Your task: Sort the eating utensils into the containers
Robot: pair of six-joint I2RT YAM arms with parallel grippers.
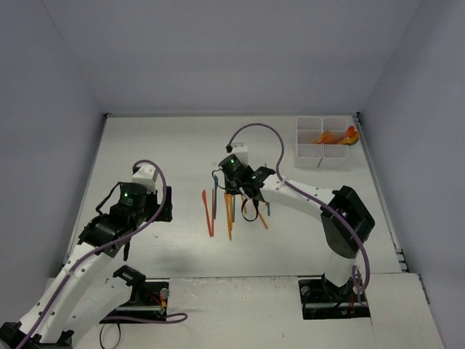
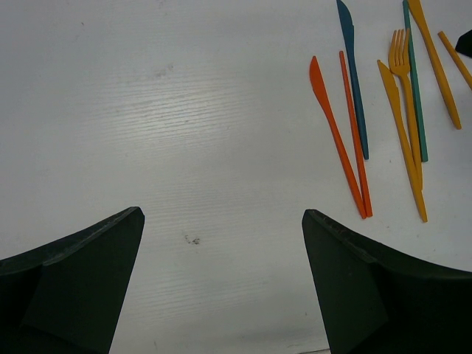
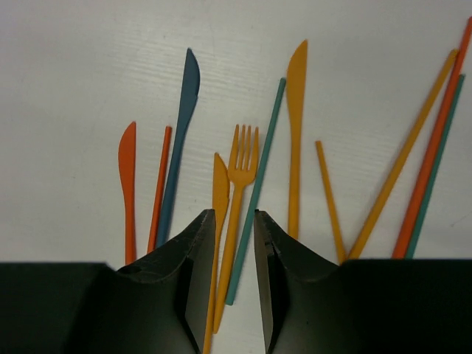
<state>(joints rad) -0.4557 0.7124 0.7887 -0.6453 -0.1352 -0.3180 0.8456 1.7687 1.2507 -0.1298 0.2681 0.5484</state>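
The right claw (image 3: 233,218) stands narrow above the orange fork (image 3: 243,155) on the table (image 3: 74,59), not pinching yet. It should catch only that handle, not the orange knife (image 3: 220,177) beside. The left claw (image 2: 221,214) hangs wide open.

right hand (image 3: 234,216) | jaws narrow | above orange fork (image 3: 242,158) handle

A white table (image 1: 145,145) filled the middle of the frame. A pale grey back wall (image 1: 232,51) ran across the top, a left wall (image 1: 43,109) and right wall (image 1: 425,109) closed the sides, and the light was soft and even.
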